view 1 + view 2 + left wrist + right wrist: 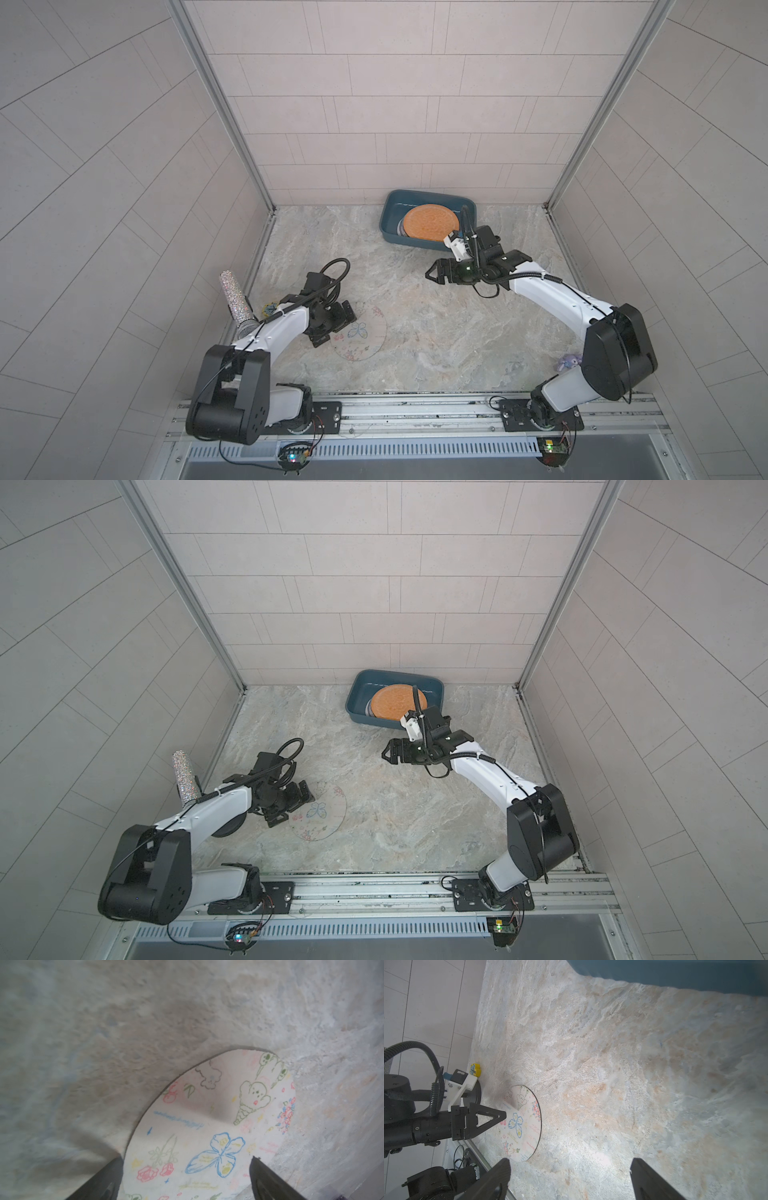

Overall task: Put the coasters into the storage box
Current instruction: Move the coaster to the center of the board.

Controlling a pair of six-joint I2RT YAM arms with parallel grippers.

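A pale coaster printed with a blue butterfly and flowers lies flat on the stone-look table at the front left. My left gripper is open and low over the coaster's near edge, one finger on each side of the butterfly, nothing gripped. The dark teal storage box stands at the back wall, holding an orange coaster on top of others whose edges just show. My right gripper is open and empty above bare table, in front of the box.
A glittery microphone stands at the left edge on a black round base. A small yellow piece lies beside it. A purple toy sits under the right arm. Walls enclose three sides.
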